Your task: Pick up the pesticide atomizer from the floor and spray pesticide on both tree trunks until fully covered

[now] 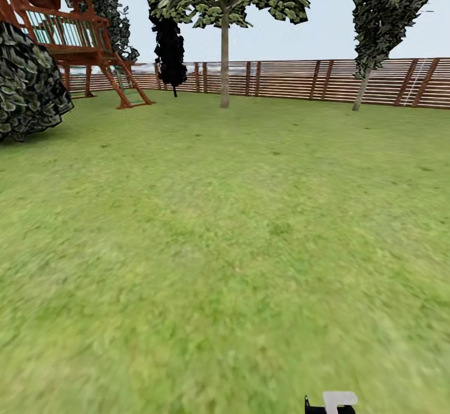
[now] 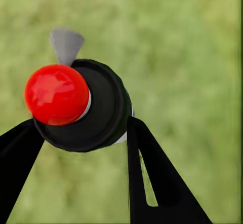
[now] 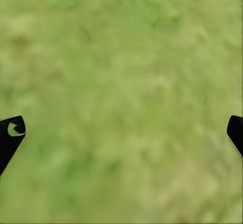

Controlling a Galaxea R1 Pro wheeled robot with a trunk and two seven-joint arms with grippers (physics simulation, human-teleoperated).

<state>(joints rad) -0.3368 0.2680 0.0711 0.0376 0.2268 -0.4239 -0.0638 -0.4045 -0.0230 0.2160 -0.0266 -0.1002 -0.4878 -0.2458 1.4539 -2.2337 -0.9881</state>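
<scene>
Left wrist view: the left claw (image 2: 81, 133) is clamped on the pesticide atomizer (image 2: 88, 110), one black finger (image 2: 17, 158) on each side of its dark body; the red top (image 2: 56, 94) faces the camera, a grey nozzle tip (image 2: 66, 44) pokes out behind it, blurred grass beyond.
Right wrist view: the right claw (image 3: 124, 133) is spread wide with nothing between its fingertips (image 3: 11, 135), over plain lawn.
Head view: a small white and black robot part (image 1: 334, 403) shows at the bottom edge; I cannot tell which part.
Ground: green lawn (image 1: 225, 245) of the garden, closed by a brown slatted fence (image 1: 300, 79).
Trees: one tree (image 1: 224, 57) with a pale straight trunk near the fence, another tree (image 1: 365, 82) with a leaning trunk further right, well apart.
Other things: a red-brown wooden play tower (image 1: 75, 39) at far left, a dark leafy bush (image 1: 28, 82) in front of it, a black narrow shrub (image 1: 170, 51) by the fence.
</scene>
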